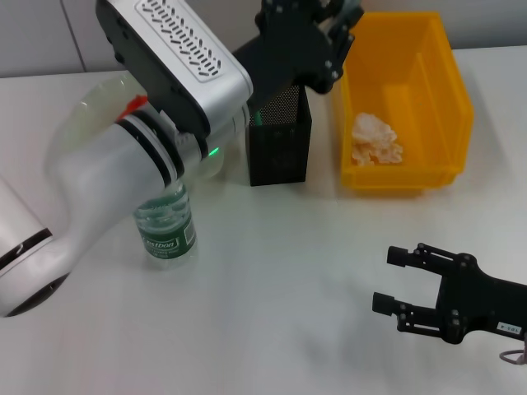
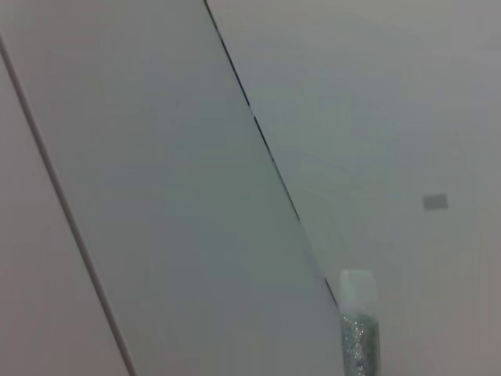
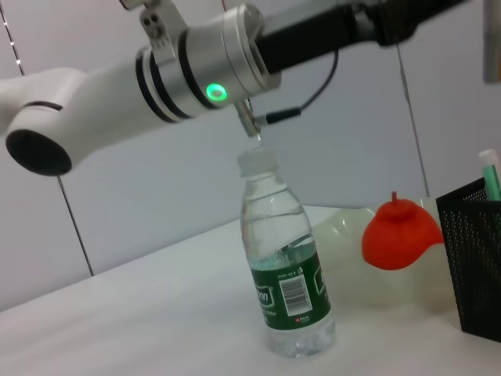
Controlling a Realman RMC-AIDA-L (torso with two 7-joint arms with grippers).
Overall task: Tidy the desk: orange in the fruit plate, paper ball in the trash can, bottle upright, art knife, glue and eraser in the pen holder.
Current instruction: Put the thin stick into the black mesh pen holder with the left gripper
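The left end effector (image 1: 325, 33), state unclear, hangs over the pen holder (image 1: 280, 140); the bottle (image 3: 286, 266) label's writing is unreadable.

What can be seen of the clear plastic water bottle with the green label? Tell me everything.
The clear plastic water bottle stands upright on the white table, its white cap on. A dark green label with a barcode wraps its middle; the ribbed body is see-through and water appears to reach about label height. Only the table touches it. In the head view it is partly hidden beneath the white left arm, left of the black mesh pen holder.
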